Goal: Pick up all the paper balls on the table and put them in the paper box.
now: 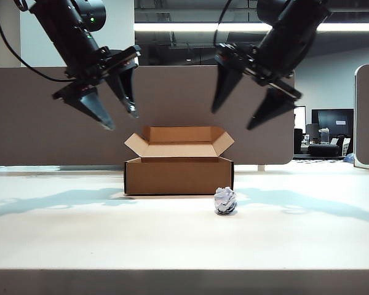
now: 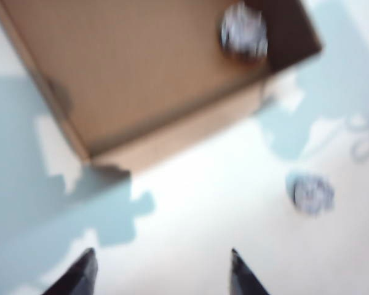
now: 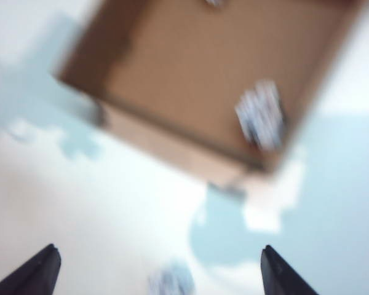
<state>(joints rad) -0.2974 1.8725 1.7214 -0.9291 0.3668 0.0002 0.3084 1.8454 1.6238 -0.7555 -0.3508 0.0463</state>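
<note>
The brown paper box [image 1: 178, 175] stands open in the middle of the table [image 1: 80, 239]. One paper ball [image 1: 225, 200] lies on the table just in front of the box's right corner; it also shows as a paper ball [image 2: 310, 193] and a blurred paper ball [image 3: 172, 279] in the wrist views. Inside the paper box [image 2: 141, 80] lies a paper ball [image 2: 244, 32]. The right wrist view shows a blurred ball [image 3: 261, 117] in the box [image 3: 190, 80]. My left gripper [image 1: 120, 117] [image 2: 161, 253] and right gripper [image 1: 234, 118] [image 3: 158, 249] hang open and empty above the box's two sides.
A grey-brown partition panel [image 1: 24, 117] runs behind the table. A second panel [image 1: 368, 117] stands at the far right. The table's front edge [image 1: 184, 270] runs along the near side.
</note>
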